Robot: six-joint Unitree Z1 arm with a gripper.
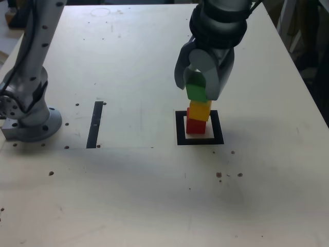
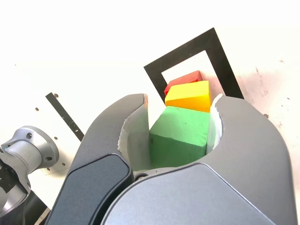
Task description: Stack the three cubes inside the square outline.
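**Green cube (image 2: 179,136) gripped over square (image 1: 218,127)**

Cubes: 3, solid-coloured, one each. Square: 1, black, pale centre. Red cube (image 1: 196,126) sits inside square; yellow cube (image 1: 200,110) on it, offset; green above, clamped in gripper (image 2: 179,129), slightly tilted. Green-yellow contact: cannot tell.

Shows silver-grey metal on a rounded base (image 1: 38,126) with dark screw holes, trails a black cable (image 1: 34,51), ends in a curved grey gripper (image 2: 183,97) with ragged pale edges.
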